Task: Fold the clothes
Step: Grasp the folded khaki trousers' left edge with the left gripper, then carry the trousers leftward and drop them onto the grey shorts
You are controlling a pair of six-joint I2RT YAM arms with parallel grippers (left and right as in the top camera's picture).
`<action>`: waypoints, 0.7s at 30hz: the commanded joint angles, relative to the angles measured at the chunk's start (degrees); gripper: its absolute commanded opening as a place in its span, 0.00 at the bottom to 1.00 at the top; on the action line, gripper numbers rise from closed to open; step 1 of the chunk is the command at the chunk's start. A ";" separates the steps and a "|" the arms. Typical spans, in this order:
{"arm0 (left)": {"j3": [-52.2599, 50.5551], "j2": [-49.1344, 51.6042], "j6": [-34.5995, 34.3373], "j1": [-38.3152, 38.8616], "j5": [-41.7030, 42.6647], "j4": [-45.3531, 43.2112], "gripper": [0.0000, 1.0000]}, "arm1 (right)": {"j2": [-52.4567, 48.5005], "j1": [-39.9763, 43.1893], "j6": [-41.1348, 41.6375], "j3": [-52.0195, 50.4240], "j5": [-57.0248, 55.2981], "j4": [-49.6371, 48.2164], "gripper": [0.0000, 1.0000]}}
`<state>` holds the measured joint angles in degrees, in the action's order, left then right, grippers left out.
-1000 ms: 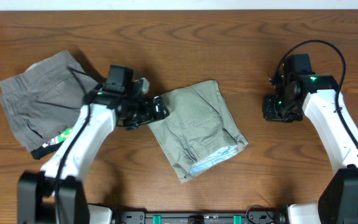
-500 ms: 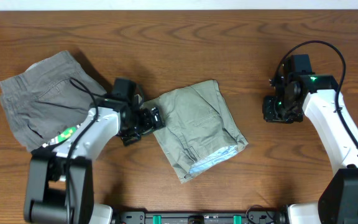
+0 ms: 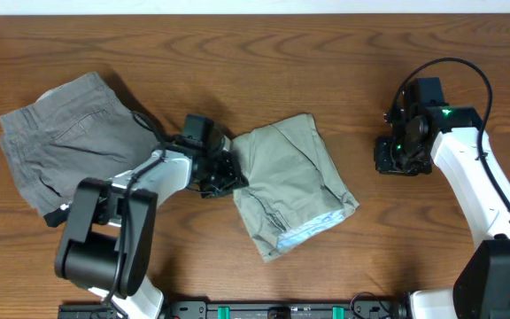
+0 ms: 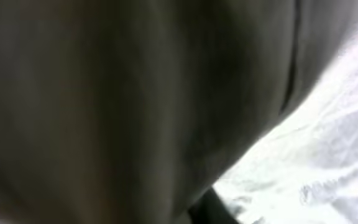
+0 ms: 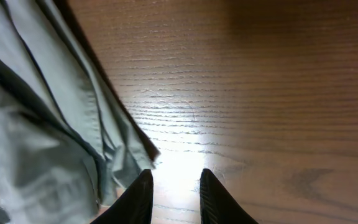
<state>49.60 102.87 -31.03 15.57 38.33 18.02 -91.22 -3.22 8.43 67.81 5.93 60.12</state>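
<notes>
1. In the middle of the table (image 3: 264, 53): the clothes (image 3: 295, 186), folded, striped lining at near edge.
2. Touching their left edge: left gripper (image 3: 227, 173).
3. Far left: grey shorts (image 3: 65, 146), folded.
4. Well apart at right: right gripper (image 3: 397, 161).

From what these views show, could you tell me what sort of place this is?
Probably a robotics lab bench set up for laundry folding: a left arm and right arm at a wooden table, with pale khaki-green shorts and darker grey shorts lying on it.
</notes>
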 commanded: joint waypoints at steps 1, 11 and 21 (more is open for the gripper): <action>-0.17 0.31 2.67 0.09 -0.22 0.83 0.06 | 0.98 0.20 -0.81 0.35 -0.13 0.00 0.24; 15.26 -14.21 17.66 -5.33 -23.23 27.32 0.06 | 0.98 0.22 -0.83 0.35 -0.15 0.22 0.24; 32.89 -23.85 30.21 -16.26 -36.26 38.07 0.06 | 0.98 0.20 -0.81 0.33 -0.15 0.57 0.25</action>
<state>78.50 80.73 -6.63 2.15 8.40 56.01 -91.22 -3.22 8.45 67.81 5.93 60.47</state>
